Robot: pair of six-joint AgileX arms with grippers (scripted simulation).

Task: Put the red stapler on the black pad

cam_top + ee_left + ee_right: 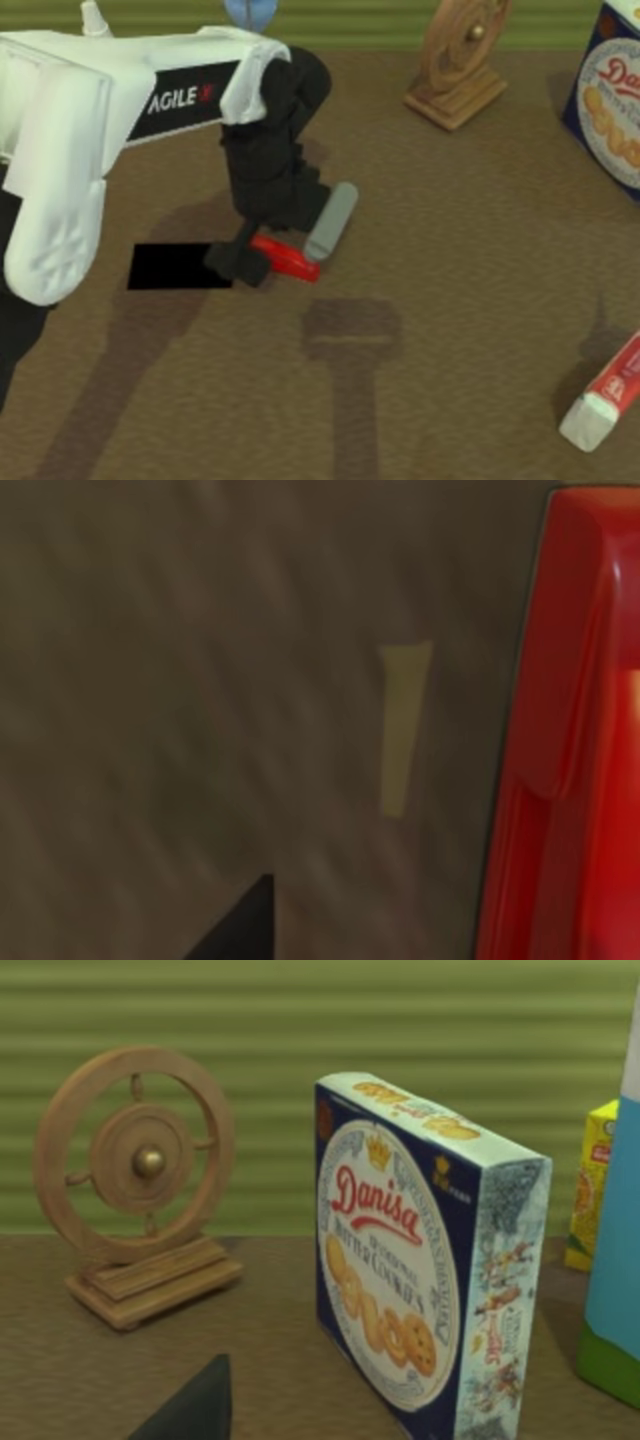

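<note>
The red stapler (287, 258) lies on the brown table just right of the black pad (170, 266), apart from it. My left gripper (285, 245) is down over the stapler, open, with one dark finger by the stapler's left end near the pad's right edge. A grey bar (333, 222) slants up from the stapler's right end. In the left wrist view the stapler (570, 740) fills one side and bare table separates it from one dark fingertip (245, 930). My right arm is parked out of the top view; one of its fingertips (195, 1410) shows, with nothing beside it.
A wooden wheel ornament (460, 60) stands at the back. A blue cookie tin box (610, 95) is at the back right. A red-and-white tube with a white cap (605, 395) lies at the front right. A yellow carton (592, 1185) and a blue-green box (615, 1260) stand beyond.
</note>
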